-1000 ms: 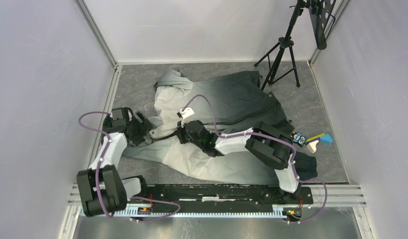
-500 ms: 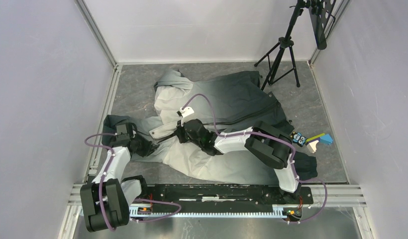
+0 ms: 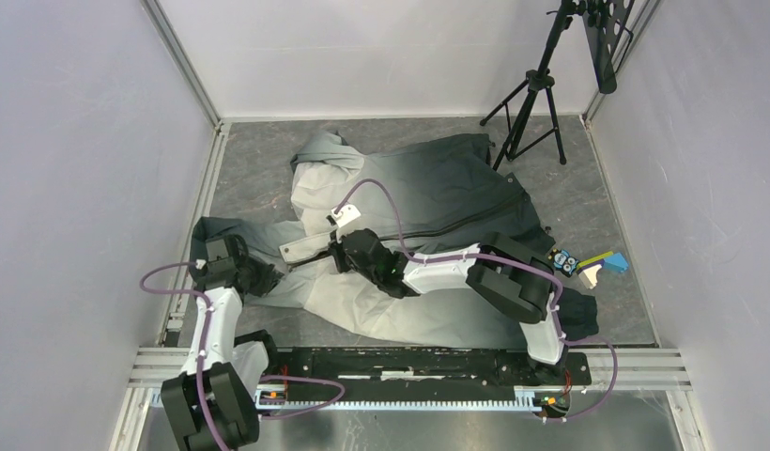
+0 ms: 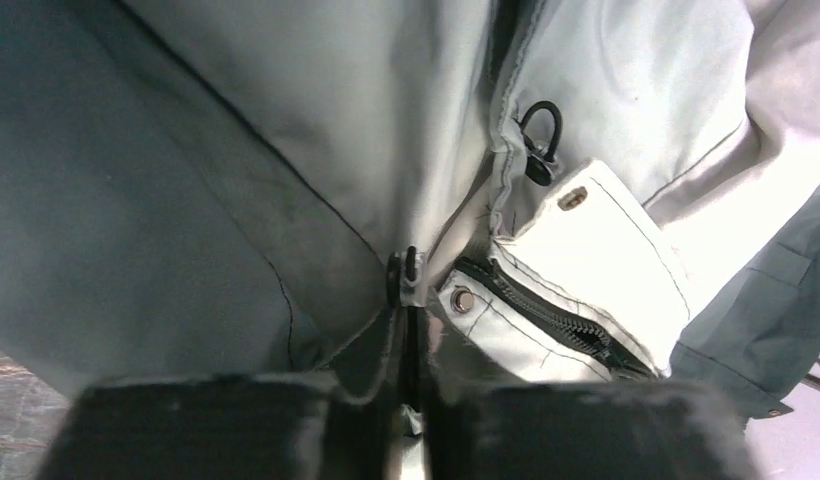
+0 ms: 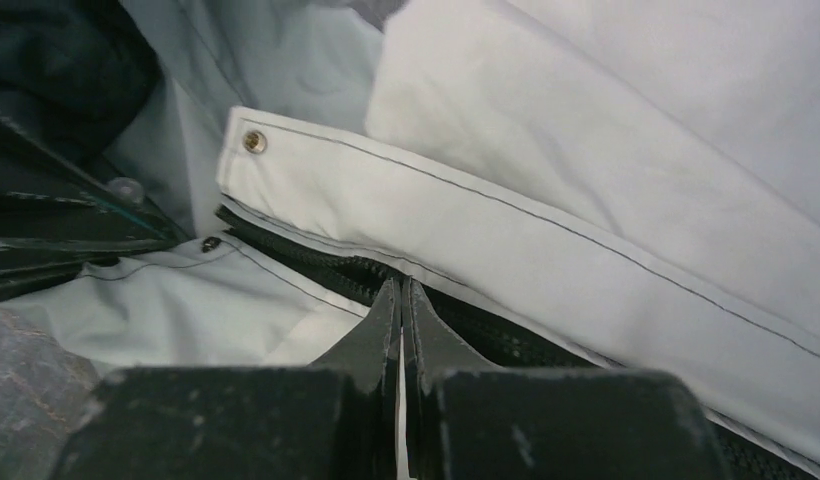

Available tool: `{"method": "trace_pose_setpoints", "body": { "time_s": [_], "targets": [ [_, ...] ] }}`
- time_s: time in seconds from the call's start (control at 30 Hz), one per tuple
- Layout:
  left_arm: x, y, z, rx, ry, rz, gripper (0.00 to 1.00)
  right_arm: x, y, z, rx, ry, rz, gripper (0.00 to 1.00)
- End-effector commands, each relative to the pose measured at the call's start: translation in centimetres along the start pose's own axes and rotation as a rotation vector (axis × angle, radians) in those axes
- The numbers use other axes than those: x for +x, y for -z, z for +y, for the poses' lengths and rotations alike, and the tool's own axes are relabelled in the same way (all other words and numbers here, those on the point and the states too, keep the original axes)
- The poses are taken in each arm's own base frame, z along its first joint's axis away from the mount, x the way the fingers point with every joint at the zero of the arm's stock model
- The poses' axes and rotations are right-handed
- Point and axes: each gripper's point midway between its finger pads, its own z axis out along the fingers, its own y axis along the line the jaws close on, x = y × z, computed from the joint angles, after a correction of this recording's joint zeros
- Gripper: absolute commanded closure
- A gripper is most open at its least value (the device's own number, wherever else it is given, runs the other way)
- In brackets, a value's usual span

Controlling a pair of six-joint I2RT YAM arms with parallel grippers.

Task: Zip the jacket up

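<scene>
The jacket [image 3: 428, 188] lies spread on the grey floor, pale grey on the left and shading to charcoal on the right. My left gripper [image 3: 264, 277] is at its lower left hem. In the left wrist view that gripper [image 4: 406, 300] is shut on a fold of jacket fabric, just left of the zipper's end [image 4: 546, 315] and a metal snap [image 4: 462, 299]. My right gripper [image 3: 336, 252] sits on the front opening. In the right wrist view it [image 5: 401, 285] is shut, tips against the black zipper [image 5: 316, 262] under the pale placket strip [image 5: 506, 240]. I cannot tell whether a pull is pinched.
A black tripod [image 3: 536, 94] stands at the back right, close to the jacket's far edge. Small coloured blocks [image 3: 592, 266] lie at the right beside the right arm. Grey walls close in both sides, and the arms' mounting rail [image 3: 409, 362] runs along the near edge.
My left gripper has gone from open to shut on the jacket's hem and drawn back toward the near left. The right gripper has stayed shut at the zipper.
</scene>
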Motion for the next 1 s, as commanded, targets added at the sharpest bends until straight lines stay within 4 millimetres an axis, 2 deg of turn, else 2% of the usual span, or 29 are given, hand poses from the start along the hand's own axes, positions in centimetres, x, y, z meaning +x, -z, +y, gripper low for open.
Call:
{"method": "trace_pose_setpoints", "body": {
  "time_s": [0.0,0.07,0.17,0.23,0.33,0.4,0.43,0.5,0.57,0.63,0.67,0.73,0.8,0.9,0.97],
  "targets": [
    [-1.6,1.3,-2.7,0.102,-0.085,-0.038,0.7,-3.0,-1.1,2.7,-0.066,0.023,-0.078,1.0],
    [-2.2,2.5,-3.3,0.11,-0.123,-0.063,0.66,-3.1,-1.4,2.5,-0.039,0.008,-0.069,1.0],
    [-2.8,4.0,-4.9,0.164,-0.191,-0.095,0.48,-3.3,-1.3,2.2,-0.015,0.007,-0.073,1.0],
    [-2.6,5.0,-5.9,0.185,-0.254,-0.089,0.48,-3.3,-1.4,2.4,-0.021,0.012,-0.071,1.0],
    [-1.9,6.5,-8.5,0.294,-0.348,-0.109,0.49,-2.8,-1.0,2.0,-0.014,-0.007,-0.063,1.0],
    [-0.6,6.8,-10.5,0.376,-0.393,-0.077,0.53,-2.5,-0.5,1.9,-0.017,-0.019,-0.061,1.0],
    [-0.1,6.8,-11.3,0.397,-0.401,-0.055,0.58,-2.6,-0.4,1.9,-0.02,-0.025,-0.064,1.0],
    [0.7,6.5,-12.4,0.406,-0.408,-0.009,0.75,-2.3,-0.4,1.8,-0.017,-0.03,-0.06,1.0],
    [1.4,5.6,-13.6,0.451,-0.368,0.029,0.83,-2.3,-0.3,1.6,-0.006,-0.045,-0.06,1.0],
    [2.1,3.3,-14.1,0.498,-0.272,0.076,0.93,-2.3,-0.1,1.4,0.004,-0.062,-0.063,1.0],
    [2.3,2.1,-14.0,0.501,-0.237,0.088,0.97,-2.3,0.0,1.2,0.013,-0.07,-0.065,1.0],
    [1.9,-1.1,-11.7,0.366,-0.2,0.093,0.98,-2.0,-0.1,0.6,0.053,-0.073,-0.063,1.0],
    [1.3,-3.2,-9.7,0.254,-0.2,0.07,0.98,-1.5,0.1,-1.1,0.141,-0.065,-0.049,1.0],
    [-0.2,-5.1,-5.5,0.078,-0.167,0.013,0.98,-1.4,1.6,-3.8,0.265,-0.041,-0.058,1.0],
    [-1.1,-5.6,-3.5,0.023,-0.152,-0.007,0.98,-1.7,2.1,-4.1,0.27,-0.022,-0.069,1.0]
  ]
}}
